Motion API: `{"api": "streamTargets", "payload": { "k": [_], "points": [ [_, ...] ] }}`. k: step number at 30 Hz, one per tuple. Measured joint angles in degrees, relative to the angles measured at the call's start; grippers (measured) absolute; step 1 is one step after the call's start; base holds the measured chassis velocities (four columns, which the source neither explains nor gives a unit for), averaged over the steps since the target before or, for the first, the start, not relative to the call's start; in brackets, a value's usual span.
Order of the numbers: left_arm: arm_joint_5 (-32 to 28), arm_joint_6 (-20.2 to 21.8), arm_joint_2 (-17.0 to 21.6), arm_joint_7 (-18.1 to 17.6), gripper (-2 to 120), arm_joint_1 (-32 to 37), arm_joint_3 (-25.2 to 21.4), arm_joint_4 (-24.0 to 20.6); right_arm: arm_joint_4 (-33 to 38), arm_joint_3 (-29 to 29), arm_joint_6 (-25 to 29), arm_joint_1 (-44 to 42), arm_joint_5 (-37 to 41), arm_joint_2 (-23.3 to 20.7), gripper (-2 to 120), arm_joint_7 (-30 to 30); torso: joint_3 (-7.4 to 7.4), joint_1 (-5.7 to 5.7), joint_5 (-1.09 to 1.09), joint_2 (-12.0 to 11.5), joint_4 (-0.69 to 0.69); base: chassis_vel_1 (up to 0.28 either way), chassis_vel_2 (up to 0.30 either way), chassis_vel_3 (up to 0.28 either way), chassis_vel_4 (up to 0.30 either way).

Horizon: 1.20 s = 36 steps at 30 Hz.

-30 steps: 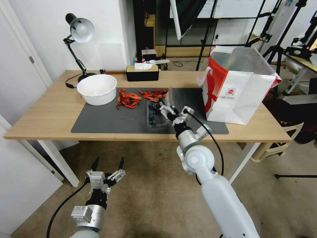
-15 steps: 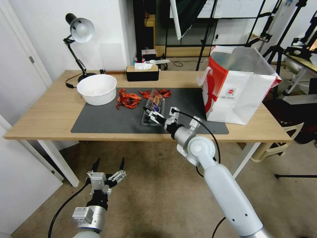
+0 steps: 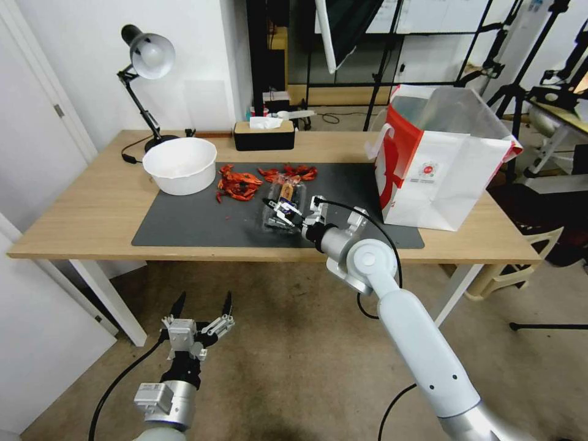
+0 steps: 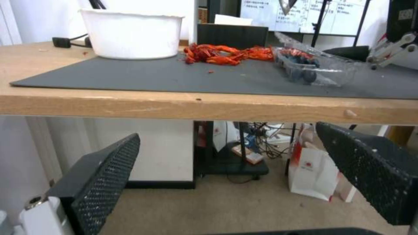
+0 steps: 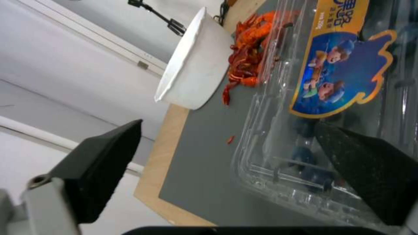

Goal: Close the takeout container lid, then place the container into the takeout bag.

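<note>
The right pincer [image 3: 277,208], fingers apart, sits over the container [image 3: 283,205], lid [image 5: 344,65] down. The left pincer [image 3: 201,304] hangs apart below the bench [image 3: 86,208]

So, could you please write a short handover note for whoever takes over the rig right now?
Right gripper: open, over the takeout container, one finger on the lid.
Left gripper: open, parked low in front of the table.
Takeout container lies on the grey mat, next to the crayfish; lid folded over the blueberry half.
Takeout bag stands open at the mat's right end.
Left: confirm the lid is snapped shut, then bag the container.
</note>
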Motion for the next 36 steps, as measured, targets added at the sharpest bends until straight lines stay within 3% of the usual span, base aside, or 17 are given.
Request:
{"api": "streamTargets", "payload": {
  "k": [5,11,14,16,18,21,23,27,29,31,36],
  "points": [
    [-1.14,0.6,0.31,0.01,100,-0.19,0.24,-0.53,-0.09,0.2,-0.36,0.49,1.22,0.01,82,1.58,0.0,-0.01,0.0,0.0,0.0,0.0,0.0,0.0,0.0],
    [-9.16,3.46,2.31,-0.55,100,-1.29,0.82,-3.45,-0.36,0.27,-2.09,1.19,1.91,0.31,56,5.61,0.0,-0.01,0.0,0.0,0.0,0.0,0.0,0.0,0.0],
    [-12.05,4.33,3.01,-0.87,100,-1.91,0.89,-4.45,-0.52,0.3,-2.55,1.31,1.99,0.37,50,6.59,0.0,-0.01,0.0,0.0,0.0,0.0,0.0,0.0,0.0],
    [-18.53,5.56,4.35,-1.78,100,-3.12,1.43,-6.26,-0.65,0.34,-3.23,1.37,2.0,0.36,38,7.72,0.0,-0.01,0.0,0.0,0.0,0.0,0.0,0.0,0.0],
    [-20.05,5.79,4.66,-1.92,100,-3.48,1.53,-6.58,-0.65,0.34,-3.4,1.38,2.0,0.34,36,8.09,0.0,-0.01,0.0,0.0,0.0,0.0,0.0,0.0,0.0],
    [-30.26,7.01,7.25,-2.04,100,-6.32,1.82,-7.57,-0.66,0.39,-4.24,1.43,2.29,0.32,21,10.38,0.0,-0.01,0.0,0.0,0.01,0.0,0.0,0.0,0.0],
    [-31.51,7.15,7.62,-2.03,100,-6.82,1.82,-7.61,-0.65,0.4,-4.31,1.43,2.33,0.3,19,10.57,0.0,-0.01,0.0,0.0,0.01,0.0,0.0,0.0,0.0],
    [-44.63,8.26,12.77,-2.57,100,-14.21,2.34,-6.73,-0.51,0.57,-4.8,1.4,2.54,-0.06,0,11.65,0.0,-0.01,-0.02,0.0,-0.01,0.0,0.0,0.0,0.0],
    [-46.34,8.35,13.56,-2.6,100,-15.4,2.45,-6.37,-0.49,0.58,-4.85,1.4,2.58,-0.11,0,11.77,0.0,-0.01,-0.02,0.0,-0.01,0.0,0.0,0.0,0.0],
    [-52.98,9.22,16.68,-2.61,100,-19.94,3.2,-4.62,-0.35,0.62,-5.14,1.4,2.68,-0.23,0,12.23,0.01,0.0,-0.01,0.0,-0.01,0.0,0.0,0.0,0.0],
    [-60.76,12.13,20.04,-2.16,100,-25.01,4.44,-1.83,-0.33,0.68,-5.54,1.51,2.74,-0.28,0,12.79,0.01,-0.01,-0.01,0.0,0.01,0.0,0.0,0.0,0.0]
  ]
}}
